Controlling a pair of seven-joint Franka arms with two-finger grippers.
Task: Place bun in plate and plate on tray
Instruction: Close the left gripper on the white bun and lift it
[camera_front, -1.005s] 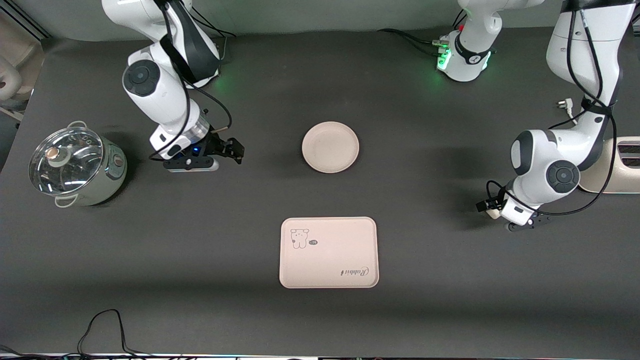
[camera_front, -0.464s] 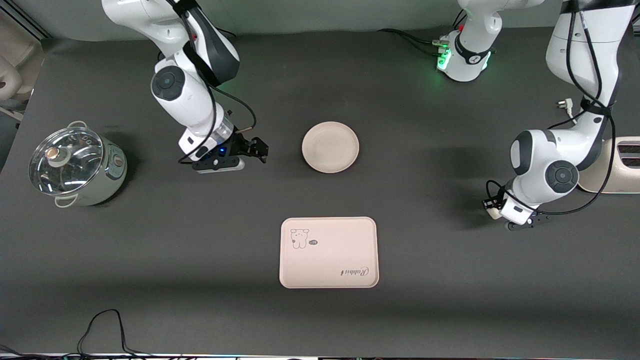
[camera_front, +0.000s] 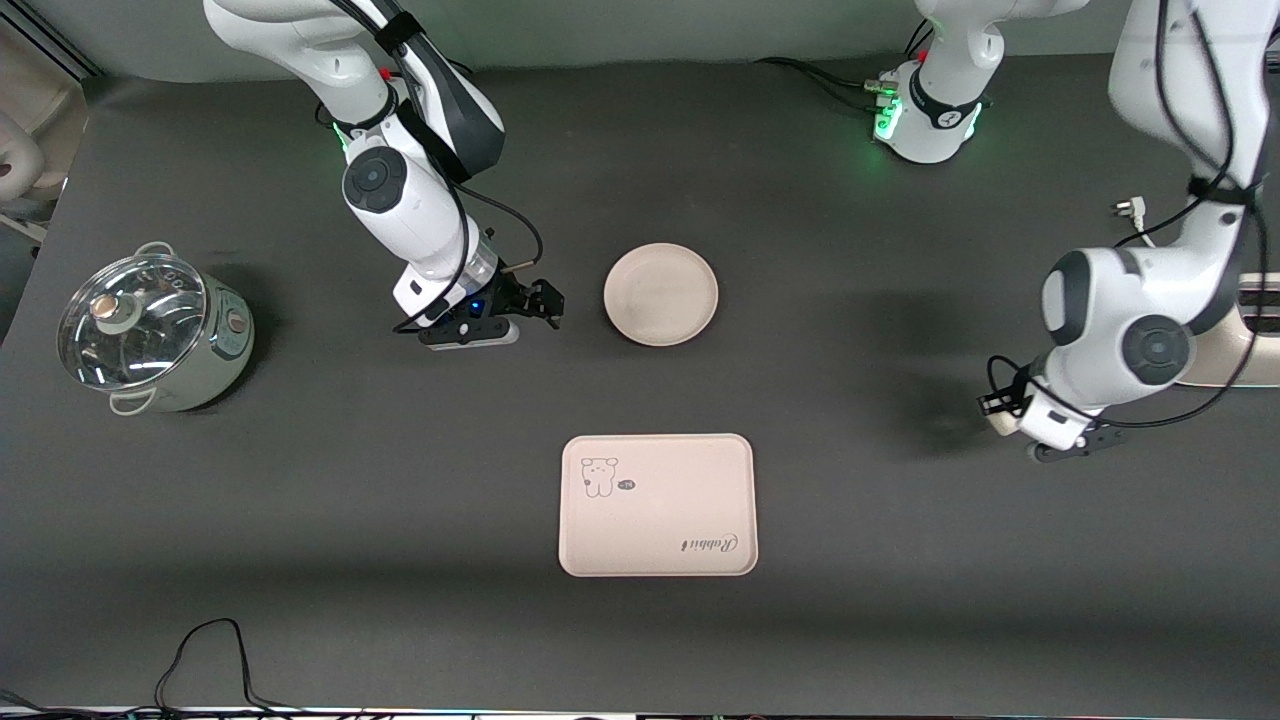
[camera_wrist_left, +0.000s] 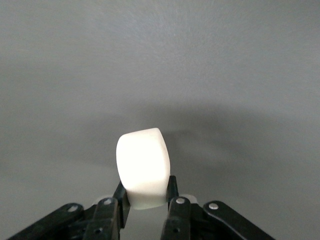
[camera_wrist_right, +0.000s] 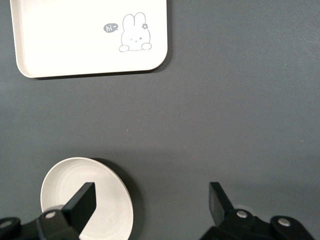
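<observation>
Two arms are at work, and both are placed differently from a second ago. Across the earlier front views the right gripper (camera_front: 545, 300) is carried from a spot well toward the pot (camera_front: 150, 330) to a position just beside the plate (camera_front: 660, 294), at the rim toward the right arm's end of the table. Its fingers are spread wide, nothing between them, with the plate's rim seen just inside one finger (camera_wrist_right: 80, 205) in the right wrist view. The plate itself is unmoved on the dark table (camera_front: 300, 560), farther from the front camera than the tray (camera_front: 657, 505), which is also unmoved and bare.

The left gripper (camera_front: 1000, 412) is shifted only slightly over that time, and is kept over bare table at the left arm's end, well apart from the plate. Its fingers are closed on the bun (camera_wrist_left: 143, 167), which is pinched at its lower part and held clear of the surface.

By this reading, the bun is secured but not yet delivered, and the plate is being approached for a grasp; neither placement is completed.
</observation>
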